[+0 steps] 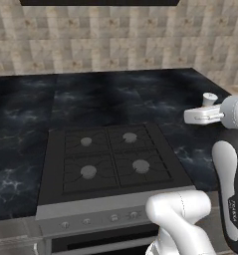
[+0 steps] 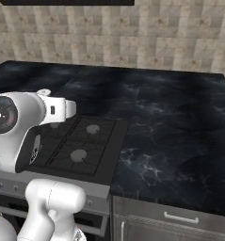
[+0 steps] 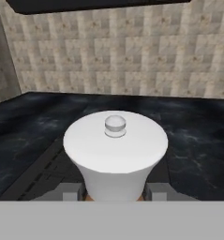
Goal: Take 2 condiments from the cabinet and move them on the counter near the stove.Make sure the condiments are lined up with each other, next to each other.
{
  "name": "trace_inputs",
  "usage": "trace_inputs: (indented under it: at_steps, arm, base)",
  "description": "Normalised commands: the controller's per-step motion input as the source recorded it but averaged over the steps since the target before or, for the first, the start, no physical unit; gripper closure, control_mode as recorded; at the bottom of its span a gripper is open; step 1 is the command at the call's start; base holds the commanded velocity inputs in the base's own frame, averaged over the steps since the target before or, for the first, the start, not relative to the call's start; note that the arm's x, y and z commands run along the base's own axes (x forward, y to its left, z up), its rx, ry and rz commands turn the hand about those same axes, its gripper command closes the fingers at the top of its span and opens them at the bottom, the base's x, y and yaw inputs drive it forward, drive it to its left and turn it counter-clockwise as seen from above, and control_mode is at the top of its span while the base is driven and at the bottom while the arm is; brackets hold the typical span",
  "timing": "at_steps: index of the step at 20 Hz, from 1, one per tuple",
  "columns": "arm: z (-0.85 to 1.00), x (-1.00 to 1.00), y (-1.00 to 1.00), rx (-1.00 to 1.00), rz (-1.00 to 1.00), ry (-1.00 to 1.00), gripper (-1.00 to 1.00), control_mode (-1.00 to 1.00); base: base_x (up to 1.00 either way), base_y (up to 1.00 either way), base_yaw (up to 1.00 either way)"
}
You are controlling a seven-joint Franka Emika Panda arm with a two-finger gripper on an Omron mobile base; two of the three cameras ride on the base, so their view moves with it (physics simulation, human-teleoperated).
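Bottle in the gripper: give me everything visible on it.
The bottle shows mostly as a wide, glossy white cap with a small round knob on top, flaring above a narrower white neck. A sliver of orange-brown body peeks out beneath. It looks like smooth plastic. It stands upright along the gripper, whose fingers sit against either side, held above the counter beside the stove.

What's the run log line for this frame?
gripper: shut on bottle | bottle: white cap up, held above counter | stove: bare, left of gripper | phase: carrying
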Motion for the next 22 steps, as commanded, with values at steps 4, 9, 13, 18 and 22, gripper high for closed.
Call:
trace_inputs:
  at_steps: [4, 9, 13, 18, 22]
  arm:
    - [0.0, 0.0, 0.0, 0.0, 0.0, 0.0, 1.0, 1.0]
    - [0.0, 0.0, 0.0, 0.0, 0.0, 0.0, 1.0, 1.0]
    - [0.0, 0.0, 0.0, 0.0, 0.0, 0.0, 1.0, 1.0]
    - [0.0, 0.0, 0.0, 0.0, 0.0, 0.0, 1.0, 1.0]
    - [0.0, 0.0, 0.0, 0.0, 0.0, 0.0, 1.0, 1.0]
  base:
    - [0.56, 0.0, 0.05]
    - [0.3, 0.0, 0.01]
    - [0.01, 0.0, 0.0]
    - [0.0, 0.0, 0.0]
    - [0.0, 0.0, 0.0]
